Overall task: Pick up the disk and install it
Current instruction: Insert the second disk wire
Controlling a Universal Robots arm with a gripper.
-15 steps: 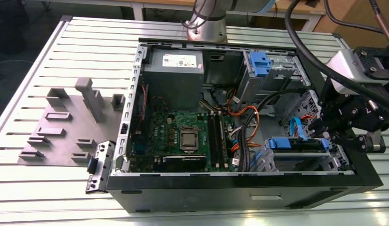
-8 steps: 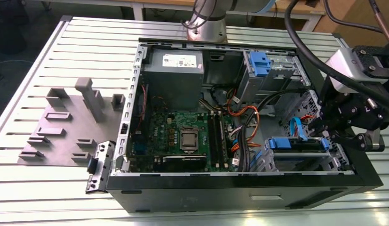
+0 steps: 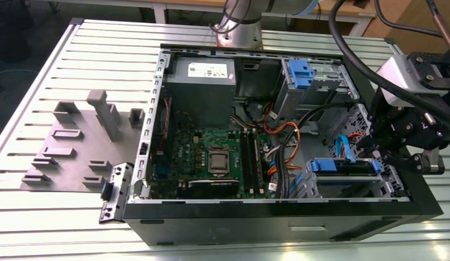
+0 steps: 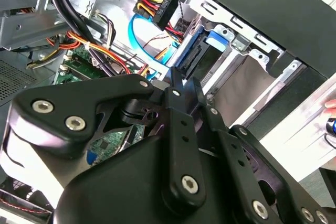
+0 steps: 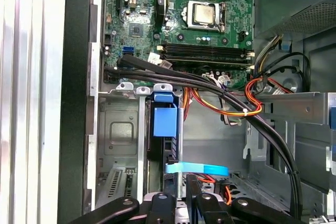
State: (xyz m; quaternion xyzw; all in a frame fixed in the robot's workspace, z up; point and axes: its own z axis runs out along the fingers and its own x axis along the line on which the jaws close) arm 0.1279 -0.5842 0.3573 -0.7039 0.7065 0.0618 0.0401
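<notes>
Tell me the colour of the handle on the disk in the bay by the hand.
Blue; the disk handle shows best in the first wrist view.

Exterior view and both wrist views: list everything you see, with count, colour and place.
Computer case: one, black, lying open on the slatted table.
Table: one, silver, under the case.
Circuit board: one, green, on the case floor.
Power box: one, grey, at the case's far corner.
Disk: one, blue-handled, standing in the cage at the near corner on the exterior view's right, under the end effector.
Second drive carrier: one, blue, in the far bay.
Cables: several, orange, black and blue, beside the circuit board.
Fixture block: one, grey, on the table at the exterior view's left.
End effector: one, black, at the disk's handle.
</notes>
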